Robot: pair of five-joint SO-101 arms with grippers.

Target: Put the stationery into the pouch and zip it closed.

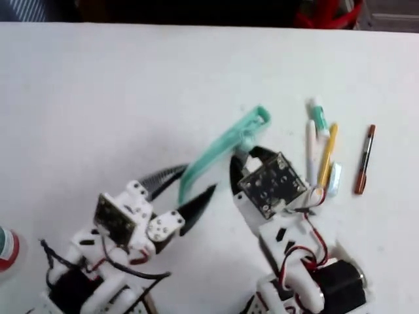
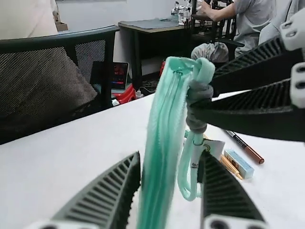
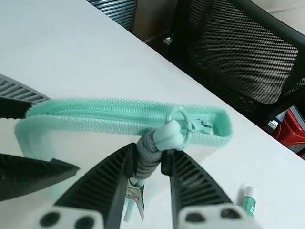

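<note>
A plain white tabletop (image 1: 98,85) carries a round red-and-white object (image 1: 5,250) at its left edge, cut off by the frame. Beyond the far edge stands a black mesh-backed chair (image 2: 52,76), with a dark desk (image 2: 152,24) behind it.

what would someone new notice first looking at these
The mint green pouch, on edge in the middle of the table between both grippers, draws the eye first. The right gripper has its jaws shut on the zip pull, while the left gripper straddles the other end, jaws open. The stationery, a yellow pencil and brown pen among it, lies loose beside the right gripper.
</note>
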